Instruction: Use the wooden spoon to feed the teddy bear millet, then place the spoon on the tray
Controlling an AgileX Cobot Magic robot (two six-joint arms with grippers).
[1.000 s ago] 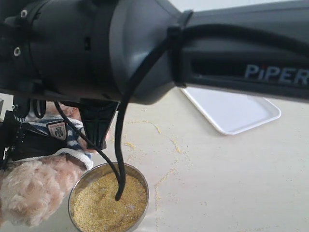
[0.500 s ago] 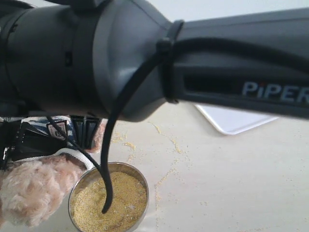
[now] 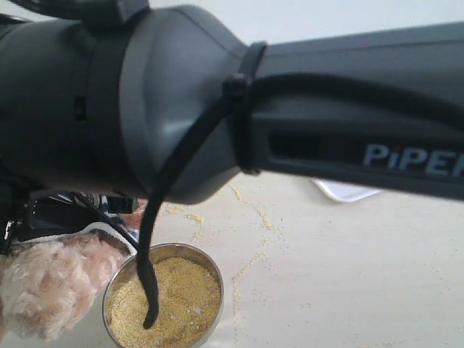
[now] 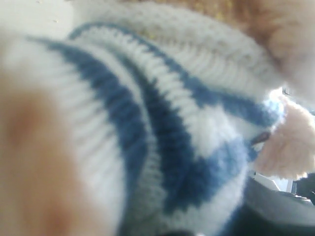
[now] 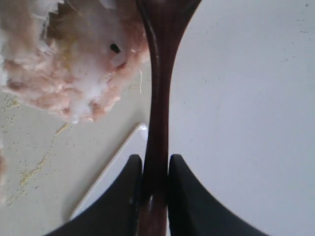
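Note:
In the right wrist view my right gripper (image 5: 155,160) is shut on the slim handle of the dark wooden spoon (image 5: 160,98). The spoon's bowl runs out of the top of that view beside the teddy bear's fluffy face (image 5: 74,69). The white tray (image 5: 246,113) lies beneath the spoon. The striped shirt of the teddy bear (image 4: 162,123) fills the left wrist view in a blur, with no fingers visible. In the exterior view, a bear paw (image 3: 43,290) rests beside the millet (image 3: 174,297) in a steel bowl. Only a sliver of the tray (image 3: 348,191) shows.
A large dark arm (image 3: 217,101) with a hanging black cable (image 3: 148,268) blocks the upper half of the exterior view. The round steel bowl (image 3: 215,278) stands at the front left. Loose millet specks (image 3: 254,261) trail across the pale table.
In the exterior view the big arm has swung left and nearer, covering most of the tray and the bear's shirt badge. Its cable has shifted left over the bowl.

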